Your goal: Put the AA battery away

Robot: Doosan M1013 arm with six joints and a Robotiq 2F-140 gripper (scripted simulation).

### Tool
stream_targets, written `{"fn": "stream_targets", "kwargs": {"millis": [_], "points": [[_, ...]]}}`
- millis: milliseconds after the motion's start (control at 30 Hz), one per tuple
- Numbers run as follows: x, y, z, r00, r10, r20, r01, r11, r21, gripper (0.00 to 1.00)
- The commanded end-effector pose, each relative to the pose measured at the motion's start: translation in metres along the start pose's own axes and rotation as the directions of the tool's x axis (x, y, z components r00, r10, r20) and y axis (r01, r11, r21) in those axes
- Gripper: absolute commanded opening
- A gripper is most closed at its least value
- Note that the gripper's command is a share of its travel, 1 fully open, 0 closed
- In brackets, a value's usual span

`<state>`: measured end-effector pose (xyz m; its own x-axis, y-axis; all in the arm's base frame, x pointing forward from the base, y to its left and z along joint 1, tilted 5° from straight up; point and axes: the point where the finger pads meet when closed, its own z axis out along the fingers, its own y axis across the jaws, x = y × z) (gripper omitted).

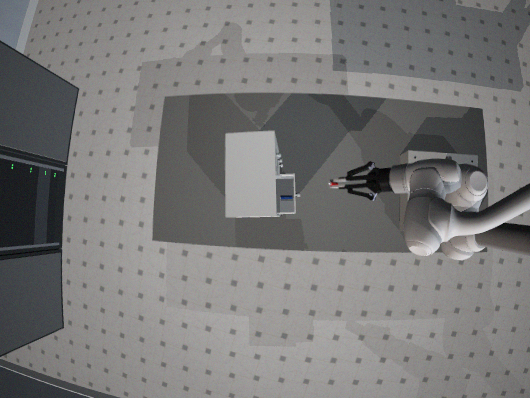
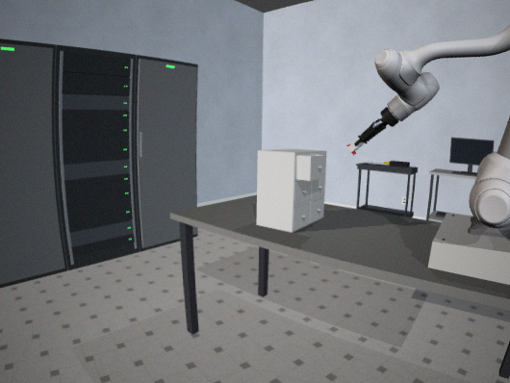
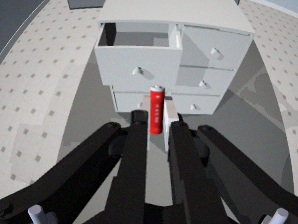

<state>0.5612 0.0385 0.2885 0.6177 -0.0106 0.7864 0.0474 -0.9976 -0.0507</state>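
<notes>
The small white chest (image 1: 251, 174) stands on the dark table, also in the side view (image 2: 290, 189) and the wrist view (image 3: 174, 50). One top drawer (image 1: 286, 194) is pulled partly out; a blue thing (image 1: 286, 198) lies in it in the overhead view. In the wrist view the open drawer (image 3: 139, 52) is at the upper left; its contents are hidden. My gripper (image 1: 340, 184) (image 2: 355, 147) is shut on a red AA battery (image 3: 156, 110), which sticks out past the fingertips. It hangs in the air, tilted toward the chest front, some way off.
The robot's white base block (image 2: 469, 249) sits on the table's right end. Dark server cabinets (image 2: 96, 154) stand along the far wall. A small side table (image 2: 386, 185) and a desk with a monitor (image 2: 471, 153) stand behind.
</notes>
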Motion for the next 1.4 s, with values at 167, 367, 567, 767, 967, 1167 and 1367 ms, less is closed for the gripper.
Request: {"fn": "stream_targets", "kwargs": {"millis": [167, 367, 567, 767, 967, 1167, 1367], "points": [[-0.0011, -0.0011, 0.0001, 0.997, 0.000, -0.071, 0.003, 0.999, 0.032, 0.06], [-0.0021, -0.0007, -0.0002, 0.994, 0.001, -0.110, 0.003, 1.000, 0.031, 0.06], [-0.0032, -0.0017, -0.0003, 0.990, 0.002, -0.144, 0.003, 0.999, 0.034, 0.06], [-0.0038, -0.0010, -0.0005, 0.986, 0.003, -0.166, 0.003, 0.999, 0.032, 0.06], [-0.0047, -0.0011, -0.0007, 0.980, 0.004, -0.201, 0.003, 0.999, 0.032, 0.06], [-0.0057, -0.0014, -0.0009, 0.971, 0.005, -0.240, 0.003, 0.999, 0.033, 0.06], [-0.0062, -0.0010, -0.0011, 0.964, 0.006, -0.266, 0.003, 0.999, 0.032, 0.06]]}}
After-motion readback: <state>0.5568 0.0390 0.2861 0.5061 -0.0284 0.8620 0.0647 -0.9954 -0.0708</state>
